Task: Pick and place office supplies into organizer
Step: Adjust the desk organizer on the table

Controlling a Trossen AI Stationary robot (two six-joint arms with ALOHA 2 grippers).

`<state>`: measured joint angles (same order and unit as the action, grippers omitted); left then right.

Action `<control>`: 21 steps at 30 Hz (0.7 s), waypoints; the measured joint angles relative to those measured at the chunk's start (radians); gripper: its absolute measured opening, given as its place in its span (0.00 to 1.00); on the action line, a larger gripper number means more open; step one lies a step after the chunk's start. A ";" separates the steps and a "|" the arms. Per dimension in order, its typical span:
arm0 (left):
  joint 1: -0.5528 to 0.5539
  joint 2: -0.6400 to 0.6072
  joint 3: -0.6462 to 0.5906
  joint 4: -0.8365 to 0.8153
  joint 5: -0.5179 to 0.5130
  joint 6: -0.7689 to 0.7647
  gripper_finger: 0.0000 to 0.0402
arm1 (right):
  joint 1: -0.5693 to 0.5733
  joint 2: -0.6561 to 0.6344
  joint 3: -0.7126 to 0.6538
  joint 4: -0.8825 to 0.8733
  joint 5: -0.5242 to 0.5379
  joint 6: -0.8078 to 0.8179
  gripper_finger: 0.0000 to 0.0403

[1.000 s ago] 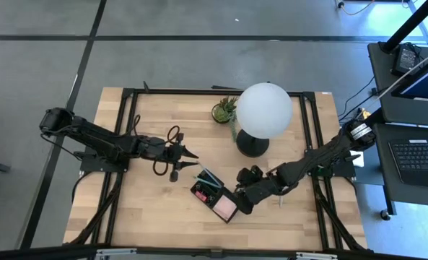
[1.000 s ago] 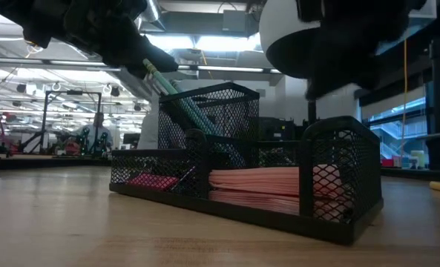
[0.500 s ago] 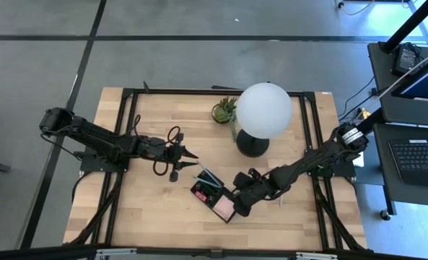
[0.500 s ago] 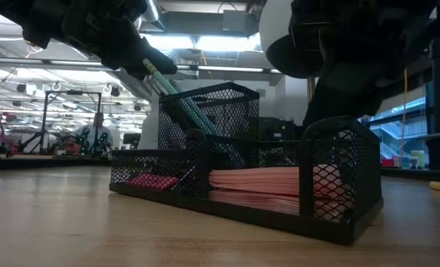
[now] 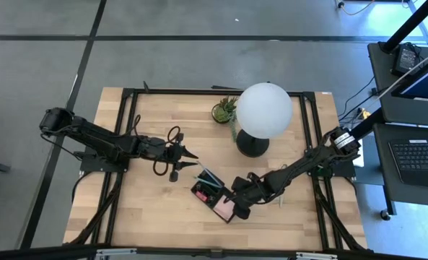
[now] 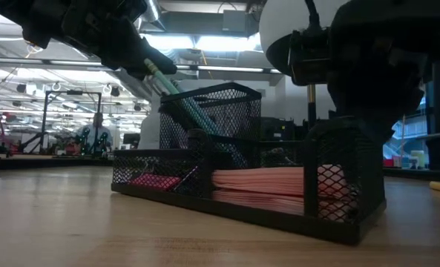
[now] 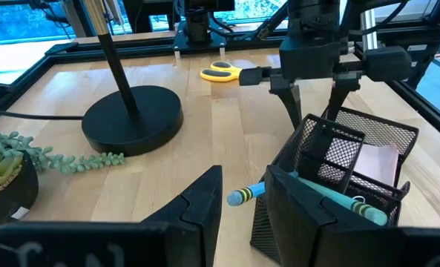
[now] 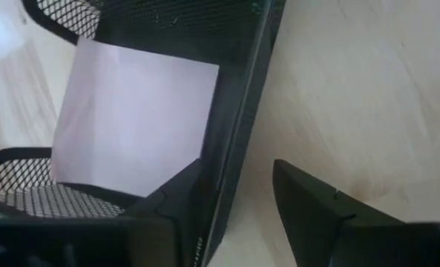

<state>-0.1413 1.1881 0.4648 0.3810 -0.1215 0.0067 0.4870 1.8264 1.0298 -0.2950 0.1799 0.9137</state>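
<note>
The right gripper (image 5: 237,204) has slid closer over the organizer (image 5: 215,197). From above, the pink sticky pad (image 5: 223,208) already lies inside. From table height, pale-green pencils (image 6: 176,95) stand in the tall cup. The left gripper (image 7: 242,196) holds nothing. The right fingers (image 8: 320,208) are spread astride the organizer's wall. Yellow scissors (image 7: 221,71) are still on the table.

A black mesh organizer (image 5: 215,198) sits on the table, holding a pink sticky-note pad (image 5: 224,208) and leaning pale-green pencils (image 5: 208,178).
</note>
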 joint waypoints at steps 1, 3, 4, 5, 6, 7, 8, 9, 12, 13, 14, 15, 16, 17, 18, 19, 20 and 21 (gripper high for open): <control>0.000 0.000 0.000 0.000 0.000 0.000 0.24 | 0.000 0.000 0.000 -0.002 0.001 -0.004 0.38; 0.000 0.000 0.000 0.000 0.000 0.000 0.24 | -0.001 -0.001 0.000 -0.002 0.002 -0.027 0.34; 0.000 0.000 0.000 0.000 0.000 0.000 0.24 | -0.001 -0.002 0.000 -0.003 0.002 -0.042 0.31; 0.000 0.000 0.000 0.000 0.000 0.000 0.24 | -0.002 -0.003 0.000 -0.004 0.003 -0.062 0.28; 0.000 0.000 0.000 0.000 0.000 0.000 0.24 | -0.005 -0.003 0.000 -0.004 0.003 -0.084 0.25; 0.000 0.000 0.000 0.000 0.000 0.000 0.24 | -0.009 -0.003 0.000 -0.006 0.002 -0.097 0.22; 0.000 0.000 0.000 0.000 0.000 0.000 0.24 | -0.014 -0.003 0.000 -0.011 0.002 -0.109 0.19; 0.000 0.000 0.000 0.000 0.000 0.000 0.24 | -0.020 -0.004 0.000 -0.017 0.003 -0.125 0.16; 0.000 0.000 0.000 -0.001 0.000 0.000 0.24 | -0.039 -0.004 0.000 -0.025 0.006 -0.195 0.08; 0.000 0.000 0.000 -0.002 0.000 0.004 0.24 | -0.045 -0.004 0.000 -0.025 0.007 -0.222 0.05; 0.000 0.000 0.000 -0.004 0.000 0.009 0.24 | -0.052 -0.004 0.000 -0.025 0.006 -0.254 0.03; 0.000 0.000 0.000 -0.006 0.000 0.014 0.24 | -0.058 -0.004 0.000 -0.024 0.005 -0.281 0.02; 0.000 0.000 0.000 -0.007 0.000 0.015 0.24 | -0.064 -0.004 0.000 -0.024 0.004 -0.301 0.02; 0.000 0.000 0.000 -0.009 0.000 0.016 0.24 | -0.070 -0.004 0.000 -0.024 0.003 -0.318 0.02; 0.000 0.000 0.000 -0.013 0.000 0.016 0.24 | -0.075 -0.004 0.000 -0.024 0.004 -0.336 0.03; 0.000 0.000 0.000 -0.016 0.000 0.016 0.24 | -0.082 -0.004 0.000 -0.023 0.004 -0.355 0.03; 0.000 0.000 0.000 -0.019 0.000 0.016 0.24 | -0.088 -0.004 0.000 -0.021 0.004 -0.375 0.02; 0.000 0.000 0.000 -0.019 0.000 0.017 0.24 | -0.094 -0.004 0.000 -0.019 0.006 -0.396 0.02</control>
<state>-0.1413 1.1881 0.4648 0.3622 -0.1215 0.0235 0.3929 1.8229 1.0298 -0.3141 0.1861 0.5178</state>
